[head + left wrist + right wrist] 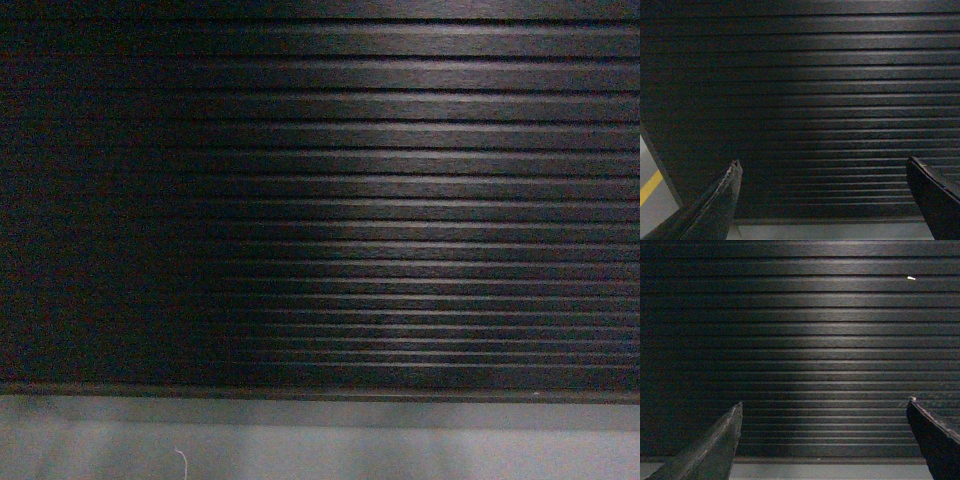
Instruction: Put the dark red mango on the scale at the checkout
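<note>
Both tools (822, 165) (824, 405) spread apart, empty, facing dim ribbed dark checkout (400, 200), grey plinth (320, 440)

The ribbed front panel (400, 200) of the checkout desk fills your view ahead, blocking both pincers, left (822, 167) and right (824, 407), whose jaws stand wide apart with nothing between them.

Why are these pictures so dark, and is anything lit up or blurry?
Head view: dim and grainy, the checkout panel's left side in shadow, its right faintly lit. Left wrist view: soft sheen mid-panel, between open left gripper fingers. Right wrist view: one small bright speck top right.
</note>
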{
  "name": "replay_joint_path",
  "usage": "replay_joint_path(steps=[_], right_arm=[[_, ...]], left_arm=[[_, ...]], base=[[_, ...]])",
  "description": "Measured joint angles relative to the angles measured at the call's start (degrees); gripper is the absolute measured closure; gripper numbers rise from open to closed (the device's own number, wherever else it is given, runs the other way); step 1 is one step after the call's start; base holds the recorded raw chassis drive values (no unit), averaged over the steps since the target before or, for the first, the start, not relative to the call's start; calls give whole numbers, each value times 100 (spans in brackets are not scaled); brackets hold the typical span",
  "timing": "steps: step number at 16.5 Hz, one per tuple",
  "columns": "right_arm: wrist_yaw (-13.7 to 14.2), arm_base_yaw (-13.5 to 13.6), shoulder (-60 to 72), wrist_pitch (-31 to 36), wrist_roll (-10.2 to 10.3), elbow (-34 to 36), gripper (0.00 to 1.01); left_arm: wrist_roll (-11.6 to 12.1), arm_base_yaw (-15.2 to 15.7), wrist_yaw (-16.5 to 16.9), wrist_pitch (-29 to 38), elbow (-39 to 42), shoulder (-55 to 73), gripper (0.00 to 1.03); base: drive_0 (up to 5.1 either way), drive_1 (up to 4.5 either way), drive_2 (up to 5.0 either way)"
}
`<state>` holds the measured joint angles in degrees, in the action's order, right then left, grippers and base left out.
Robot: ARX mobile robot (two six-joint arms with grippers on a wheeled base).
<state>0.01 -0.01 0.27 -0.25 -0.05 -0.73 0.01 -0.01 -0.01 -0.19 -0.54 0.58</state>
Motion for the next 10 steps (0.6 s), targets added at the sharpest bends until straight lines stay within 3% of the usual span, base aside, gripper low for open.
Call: replay_joint_path(steps=[3,10], right_arm=[[0,0,0,0,0,0,3],[0,0,0,2,0,0,3]], left_arm=[[0,0,0,0,0,0,5],[2,0,0,0,0,0,5]], base=[[-2,255,-260],[0,0,0]])
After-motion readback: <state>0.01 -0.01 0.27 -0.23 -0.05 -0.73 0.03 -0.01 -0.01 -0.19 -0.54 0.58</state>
